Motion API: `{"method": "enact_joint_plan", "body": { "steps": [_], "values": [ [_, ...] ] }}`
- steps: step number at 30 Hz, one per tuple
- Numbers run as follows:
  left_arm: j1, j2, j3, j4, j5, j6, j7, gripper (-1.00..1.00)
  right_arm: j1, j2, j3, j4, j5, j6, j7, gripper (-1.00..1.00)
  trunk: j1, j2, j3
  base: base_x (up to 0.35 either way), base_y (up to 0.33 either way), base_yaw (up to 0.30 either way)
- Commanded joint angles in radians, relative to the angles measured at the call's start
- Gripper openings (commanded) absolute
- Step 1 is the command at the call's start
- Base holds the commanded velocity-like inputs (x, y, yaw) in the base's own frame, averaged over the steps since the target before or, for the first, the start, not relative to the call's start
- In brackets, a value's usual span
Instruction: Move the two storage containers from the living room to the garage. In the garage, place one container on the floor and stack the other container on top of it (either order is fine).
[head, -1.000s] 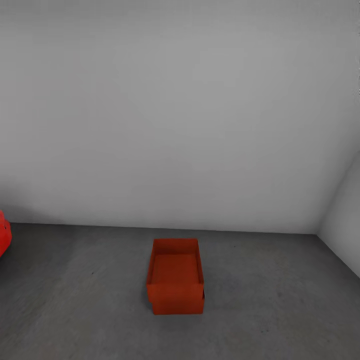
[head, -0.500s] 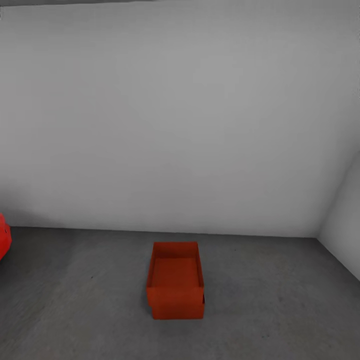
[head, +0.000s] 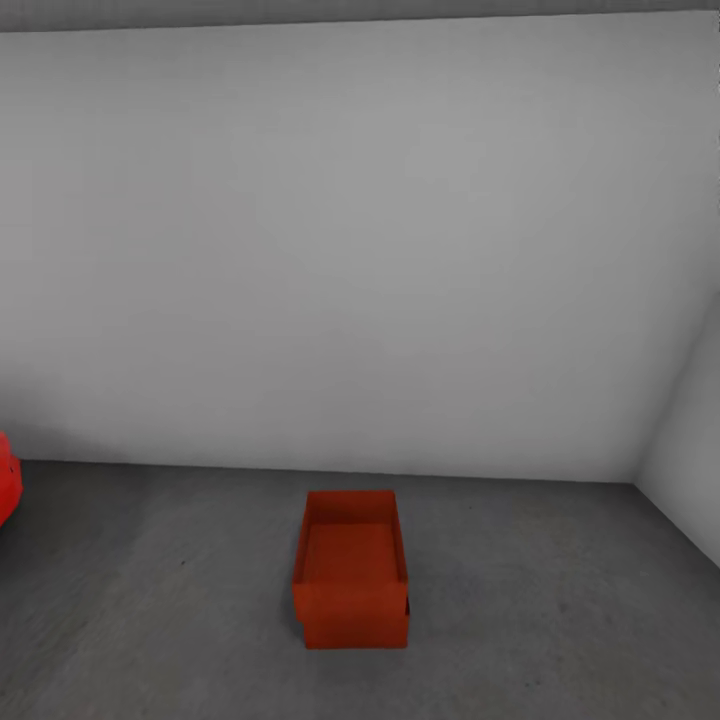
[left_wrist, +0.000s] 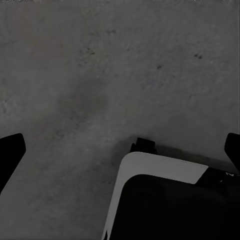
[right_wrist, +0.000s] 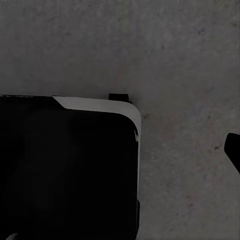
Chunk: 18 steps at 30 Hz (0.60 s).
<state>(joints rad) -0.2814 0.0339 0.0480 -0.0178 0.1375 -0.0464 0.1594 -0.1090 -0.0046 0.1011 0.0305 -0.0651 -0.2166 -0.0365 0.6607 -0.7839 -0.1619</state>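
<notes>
Garage scene, head view: two storage containers (head: 351, 570) sitting on the floor (head: 560, 620), stacked, upper bin nested on lower one, open top up, smooth inside facing cam. Lower bin just peeking out under the front edge. Stack roughly centre of view, near the pale grey back wall (head: 360, 250) but apart from it. Second wall (head: 690, 450) angling in at right, corner well to the right of the stack. Rounded bright red object (head: 8, 490) cut off at left edge, well apart from the bins. Strip of darker ceiling (head: 300, 12) along the top.

Left wrist view: pointing down at mottled concrete; left gripper (left_wrist: 122, 155) w/ dark fingertips (left_wrist: 10, 152) at opposite edges of the pic, spread wide, nothing between but floor. White-and-black robot base (left_wrist: 165, 200) underneath.

Right wrist view: same concrete, black base panel w/ white rim (right_wrist: 70, 165) beside. One dark fingertip (right_wrist: 233, 150) of right gripper at the edge, other tip out of frame, so apart or together: can't tell. Nothing gripped in what shows.
</notes>
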Motion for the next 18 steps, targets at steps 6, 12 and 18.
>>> {"method": "enact_joint_plan", "body": {
  "steps": [6,12,18],
  "values": [
    [-0.001,0.000,0.004,0.001,0.007,-0.004,0.000,1.00,-0.001,0.000,0.009,0.002,-0.007,-0.002,-0.002,1.00,0.000,-0.001,0.008,0.000,0.000,0.000],
    [-0.001,0.000,0.004,0.001,0.007,-0.004,0.000,1.00,-0.001,0.000,0.009,0.002,-0.007,0.000,-0.002,1.00,0.000,-0.001,0.018,0.000,0.000,0.000],
    [-0.001,0.000,0.004,0.001,0.006,-0.004,0.000,1.00,-0.001,0.000,0.009,0.002,-0.007,0.000,-0.002,1.00,0.000,-0.001,0.028,0.000,0.000,0.000]
  ]
}}
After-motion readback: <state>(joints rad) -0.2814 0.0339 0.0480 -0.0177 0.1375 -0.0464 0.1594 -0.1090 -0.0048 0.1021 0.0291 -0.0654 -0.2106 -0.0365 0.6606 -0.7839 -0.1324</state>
